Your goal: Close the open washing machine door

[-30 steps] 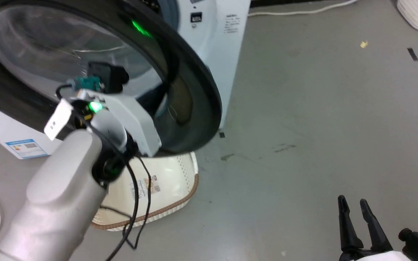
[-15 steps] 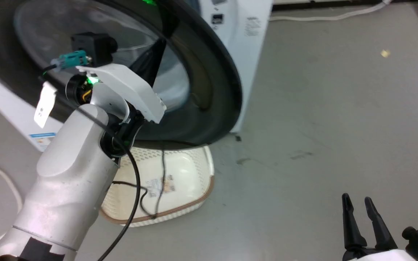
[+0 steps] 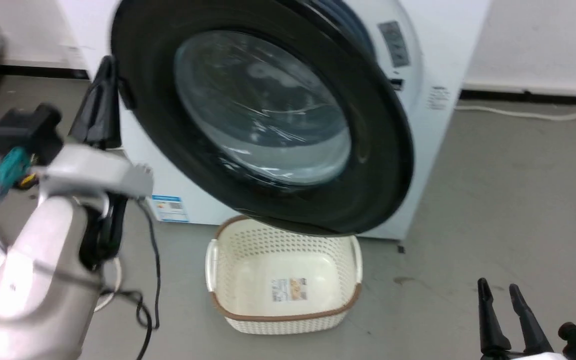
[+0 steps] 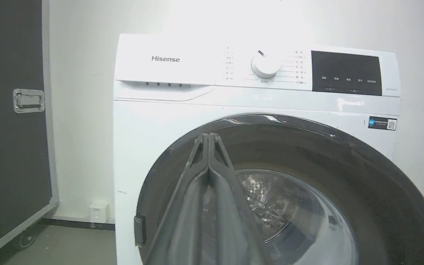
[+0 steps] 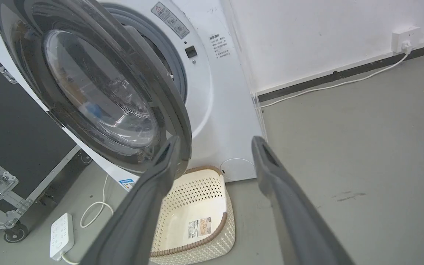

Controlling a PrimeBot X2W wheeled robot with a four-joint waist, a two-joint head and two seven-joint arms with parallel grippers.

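Hanging ajar, the washing machine door (image 3: 263,110) has pressed-together left fingers (image 3: 100,110) beside its rim; right fingers (image 3: 488,320) spread, well away.

The door (image 3: 268,120) has a wide glossy black rim around a clear, smooth glass window. The washing machine (image 4: 153,121) has a smooth white body with a soft sheen, and its drum (image 4: 267,198) is bright perforated metal. The basket (image 3: 278,326) is cream perforated plastic with a brown rim. The floor (image 3: 493,200) is matt grey and scuffed. The right gripper (image 5: 215,140) has matt dark fingers (image 5: 149,206), perhaps rubber-coated.
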